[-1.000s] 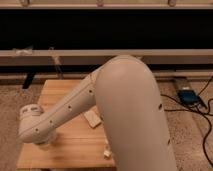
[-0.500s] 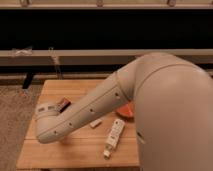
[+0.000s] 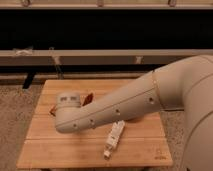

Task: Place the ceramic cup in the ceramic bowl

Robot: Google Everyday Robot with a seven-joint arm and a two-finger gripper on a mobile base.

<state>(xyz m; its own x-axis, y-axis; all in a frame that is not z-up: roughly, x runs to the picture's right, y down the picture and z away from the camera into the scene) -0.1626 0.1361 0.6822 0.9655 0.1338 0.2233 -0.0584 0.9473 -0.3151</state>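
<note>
My arm (image 3: 130,102) reaches from the right across a wooden table (image 3: 50,145) and ends in the wrist (image 3: 67,106) over the table's left middle. The gripper is at that end, behind and under the wrist, so its fingers do not show. The ceramic cup is hidden. The ceramic bowl is hidden too, covered by the arm. A small dark red-brown sliver (image 3: 89,97) sticks out just behind the wrist, and another (image 3: 51,111) at its left. I cannot tell what they belong to.
A white oblong bottle or packet (image 3: 115,137) lies on the table just in front of the arm. A low shelf or bench (image 3: 75,56) runs along the dark wall behind. Carpet (image 3: 15,115) lies left of the table.
The arm now lies higher and further right across the table. It covers the orange bowl that showed beside it half a second ago. The white packet still lies in front.
</note>
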